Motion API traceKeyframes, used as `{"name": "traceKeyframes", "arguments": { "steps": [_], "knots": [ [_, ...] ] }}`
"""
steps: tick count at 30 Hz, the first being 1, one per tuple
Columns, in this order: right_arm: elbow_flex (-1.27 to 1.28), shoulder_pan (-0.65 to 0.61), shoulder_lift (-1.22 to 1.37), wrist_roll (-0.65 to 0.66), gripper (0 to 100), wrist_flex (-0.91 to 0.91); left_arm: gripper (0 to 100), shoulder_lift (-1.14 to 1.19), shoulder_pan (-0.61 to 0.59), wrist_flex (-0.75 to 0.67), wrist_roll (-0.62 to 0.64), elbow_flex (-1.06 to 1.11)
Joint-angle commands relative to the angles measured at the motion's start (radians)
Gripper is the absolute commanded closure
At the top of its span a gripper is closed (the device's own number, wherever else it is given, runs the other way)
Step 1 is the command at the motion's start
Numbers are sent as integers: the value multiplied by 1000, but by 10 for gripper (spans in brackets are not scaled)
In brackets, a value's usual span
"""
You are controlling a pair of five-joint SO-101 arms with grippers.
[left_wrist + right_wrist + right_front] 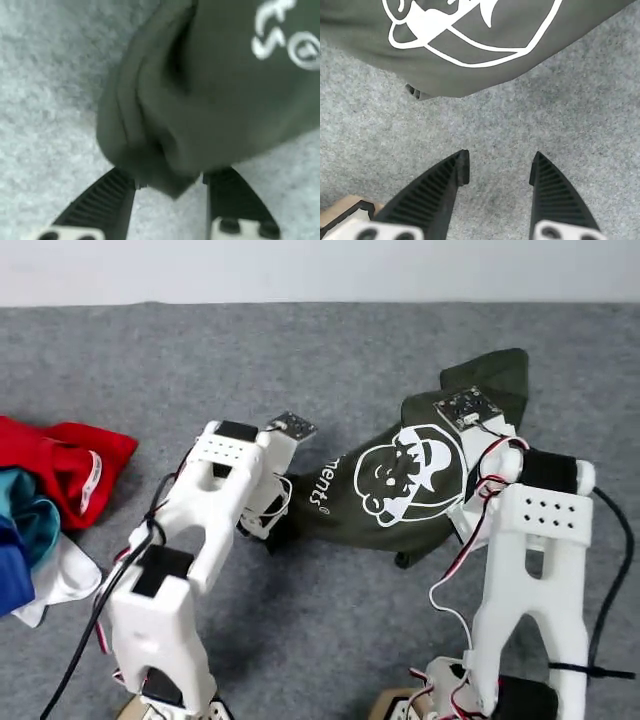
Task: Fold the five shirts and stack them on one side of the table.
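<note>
The grey fuzzy desk (150, 360) holds a dark green cloth shirt with a white picture (400, 480) at middle right. A heap of red, teal, blue and white shirts (45, 520) sits at the left edge. The left end effector (170, 180) is open, with the green shirt's bunched edge between its jaws. The right end effector (500, 157) is open too, holding nothing, just beside that shirt.

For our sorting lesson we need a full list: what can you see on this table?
green shirt: one, dark green with white print, table middle
red shirt: one, red, pile at left edge
teal shirt: one, teal, same pile
blue shirt: one, blue, same pile
white shirt: one, white, same pile
table: one, grey
left arm: one, white, jaws open around green shirt's bunched end
right arm: one, white, jaws open over bare table
</note>
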Motion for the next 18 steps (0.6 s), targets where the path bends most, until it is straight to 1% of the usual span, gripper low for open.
{"name": "traceKeyframes", "arguments": {
  "steps": [1,3,8,10,14,18],
  "knots": [
    [-6,15,-38,-12,794,10,811,40,6,-8,29,-65],
    [-6,15,-38,-12,794,10,844,69,6,-8,29,-77],
    [-6,15,-38,-12,794,10,963,94,8,-6,25,-93],
    [-6,15,-38,-12,794,5,992,94,8,-3,25,-93],
    [-6,15,-38,-14,794,1,995,94,5,57,23,-120],
    [-6,15,-38,-14,794,4,996,66,-20,150,8,-205]
  ]
}}
